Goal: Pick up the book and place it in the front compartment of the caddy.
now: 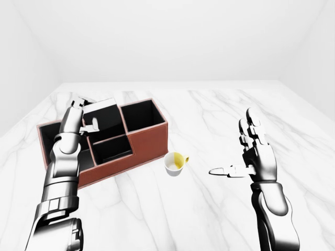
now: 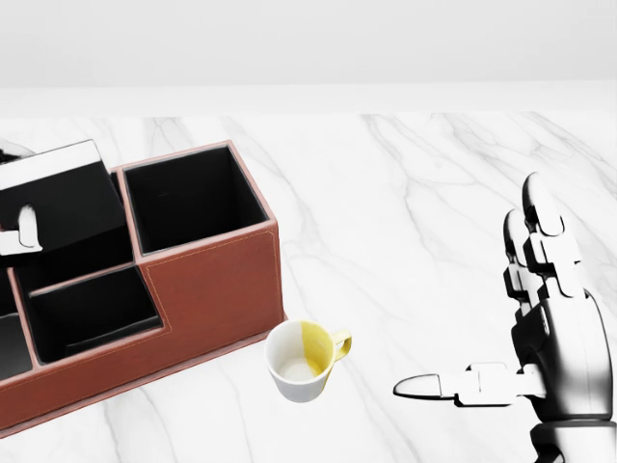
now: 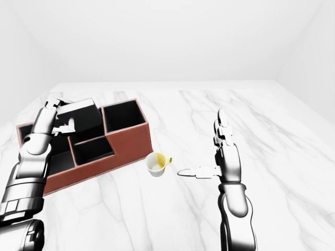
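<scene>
Over the caddy point(image 1: 141, 144) at the left of the left-eye view, holding the book point(image 1: 103, 116) in the left hand point(image 1: 78, 117), fingers pinched round its near edge and a thumb-like finger pressing its dark cover. Carrying it tilted above the middle compartments, its lower end already in one of them; judging this as the placing step, well along. Needing next, probably, to line the book up with the front compartment and turn it upright before easing it down between the walls. Keeping the right hand point(image 1: 251, 154) idle over the marble table point(image 1: 220, 115), fingers spread and straight, thumb out sideways, touching nothing, near the yellow-and-white cup point(image 2: 301, 359).
</scene>
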